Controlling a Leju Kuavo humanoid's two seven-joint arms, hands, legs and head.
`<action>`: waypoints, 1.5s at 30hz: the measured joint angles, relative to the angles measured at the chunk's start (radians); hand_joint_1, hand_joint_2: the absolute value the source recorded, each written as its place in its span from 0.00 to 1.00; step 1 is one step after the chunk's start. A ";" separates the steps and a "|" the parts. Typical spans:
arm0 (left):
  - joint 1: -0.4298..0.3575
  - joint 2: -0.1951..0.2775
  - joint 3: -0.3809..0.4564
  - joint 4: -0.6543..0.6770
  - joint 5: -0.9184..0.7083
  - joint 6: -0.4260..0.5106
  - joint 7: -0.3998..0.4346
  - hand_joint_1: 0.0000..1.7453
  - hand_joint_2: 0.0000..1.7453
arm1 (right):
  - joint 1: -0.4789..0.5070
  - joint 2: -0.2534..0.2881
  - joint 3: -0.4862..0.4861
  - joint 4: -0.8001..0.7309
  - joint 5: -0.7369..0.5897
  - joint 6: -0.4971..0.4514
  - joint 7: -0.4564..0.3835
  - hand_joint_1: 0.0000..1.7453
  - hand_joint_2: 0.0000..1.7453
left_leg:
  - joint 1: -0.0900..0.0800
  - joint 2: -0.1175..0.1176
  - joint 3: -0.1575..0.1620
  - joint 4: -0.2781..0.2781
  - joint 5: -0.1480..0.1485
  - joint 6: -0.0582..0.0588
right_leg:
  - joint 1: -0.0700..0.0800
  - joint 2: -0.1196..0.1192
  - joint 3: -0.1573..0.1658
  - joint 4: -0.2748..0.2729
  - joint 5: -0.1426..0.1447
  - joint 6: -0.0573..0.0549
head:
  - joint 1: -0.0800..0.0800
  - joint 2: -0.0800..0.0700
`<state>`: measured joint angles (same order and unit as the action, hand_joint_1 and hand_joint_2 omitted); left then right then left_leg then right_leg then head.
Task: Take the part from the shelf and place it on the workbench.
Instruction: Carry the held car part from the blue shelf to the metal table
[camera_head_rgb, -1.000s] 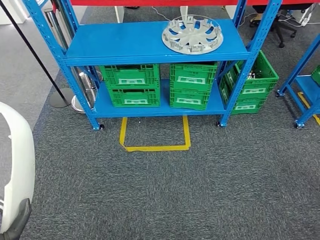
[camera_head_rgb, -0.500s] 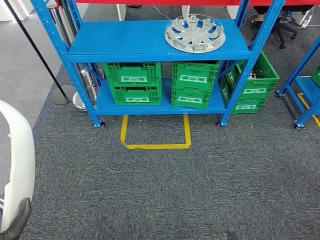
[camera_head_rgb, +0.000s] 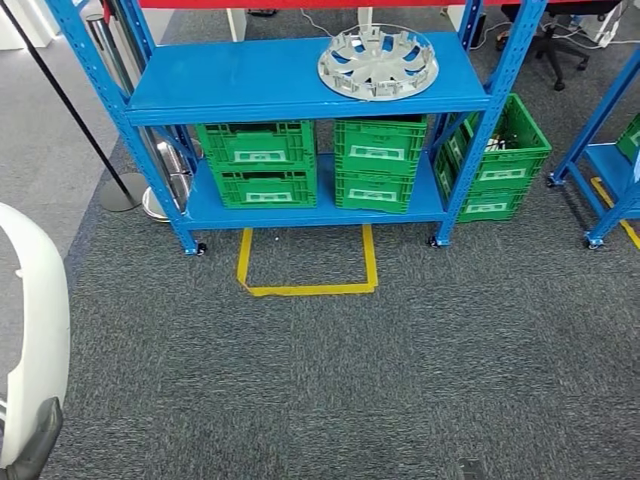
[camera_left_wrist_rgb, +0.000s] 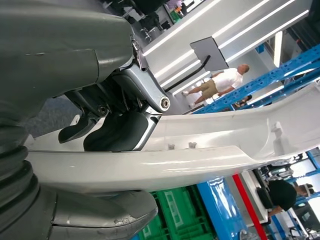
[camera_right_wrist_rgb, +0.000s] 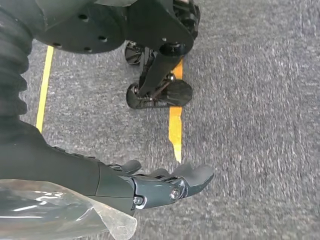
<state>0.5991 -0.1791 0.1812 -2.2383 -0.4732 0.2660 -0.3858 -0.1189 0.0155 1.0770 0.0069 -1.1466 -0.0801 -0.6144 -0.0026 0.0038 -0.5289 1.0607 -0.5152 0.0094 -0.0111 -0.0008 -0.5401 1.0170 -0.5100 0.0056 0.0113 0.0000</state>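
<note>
The part is already off the shelf, it seems — the left hand (camera_left_wrist_rgb: 113, 125) is clamped on a long white moulded panel (camera_left_wrist_rgb: 211, 160), dark fingers over one face and the thumb under the other. In the head view the panel (camera_head_rgb: 34, 330) curves up at the lower left, beside the robot's body. So the carrying step is in hand; I judge the next move calls for walking to the workbench. The right hand (camera_right_wrist_rgb: 166, 182) hangs over the grey carpet (camera_right_wrist_rgb: 256, 125), fingers apart, holding nothing. Ahead stands the blue shelf (camera_head_rgb: 249, 85) — a silver hubcap (camera_head_rgb: 377, 62) on top, green crates (camera_head_rgb: 260, 160) below.
</note>
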 joint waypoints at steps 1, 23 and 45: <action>0.000 0.000 0.000 0.000 0.000 0.002 0.000 1.00 1.00 | 0.000 0.000 0.005 0.000 -0.002 0.000 0.000 0.00 1.00 | -0.002 0.000 0.013 -0.033 0.006 0.005 | 0.001 0.000 -0.004 0.001 0.002 0.004 | 0.000 0.000; 0.008 0.010 -0.014 -0.010 0.043 0.011 -0.006 1.00 1.00 | 0.015 -0.004 0.064 0.000 -0.046 -0.013 0.013 0.00 1.00 | 0.001 -0.038 -0.090 0.082 -0.041 -0.025 | -0.011 0.008 0.034 -0.026 -0.009 -0.002 | -0.012 0.000; 0.023 0.017 -0.027 -0.030 0.050 0.021 -0.012 1.00 1.00 | 0.038 -0.006 0.113 0.000 -0.069 -0.024 0.069 0.00 1.00 | 0.002 -0.082 -0.016 -0.065 0.044 0.019 | -0.009 0.046 -0.023 0.081 -0.034 0.033 | -0.005 0.000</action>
<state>0.6218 -0.1618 0.1542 -2.2679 -0.4234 0.2872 -0.3982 -0.0810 0.0094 1.1897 0.0069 -1.2153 -0.1038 -0.5453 -0.0011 -0.0777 -0.5450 0.9962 -0.4711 0.0280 -0.0201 0.0457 -0.5630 1.0976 -0.5443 0.0383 0.0063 0.0000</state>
